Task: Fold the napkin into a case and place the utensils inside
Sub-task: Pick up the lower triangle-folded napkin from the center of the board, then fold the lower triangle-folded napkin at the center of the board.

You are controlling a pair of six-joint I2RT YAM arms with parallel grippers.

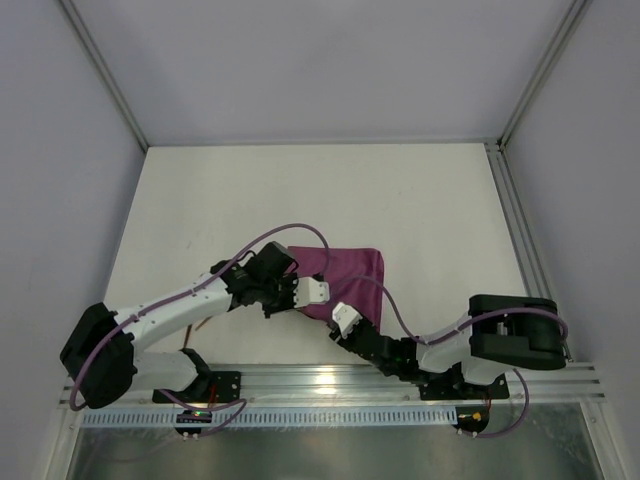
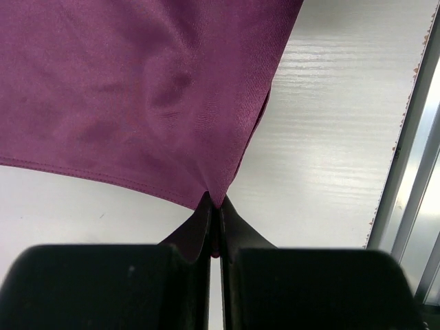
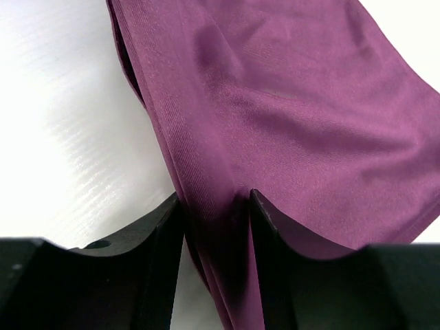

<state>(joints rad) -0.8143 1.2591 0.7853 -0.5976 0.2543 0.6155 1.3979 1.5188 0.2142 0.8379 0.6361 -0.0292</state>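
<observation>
The plum-purple napkin (image 1: pixel 345 272) lies folded on the white table, between my two grippers. My left gripper (image 1: pixel 318 292) is shut on its near left corner. In the left wrist view the cloth (image 2: pixel 137 89) runs to a point pinched between the closed fingertips (image 2: pixel 214 203). My right gripper (image 1: pixel 345 318) is at the napkin's near edge. In the right wrist view its jaws (image 3: pixel 214 199) stand apart around a layered fold of cloth (image 3: pixel 295 103), with a gap on the left side. A thin copper sliver (image 1: pixel 200 327) shows under my left arm, possibly one of the utensils.
An aluminium rail (image 1: pixel 330 380) runs along the near table edge and shows in the left wrist view (image 2: pixel 412 172). A metal frame strip (image 1: pixel 515 230) borders the table on the right. Grey walls enclose the sides and back.
</observation>
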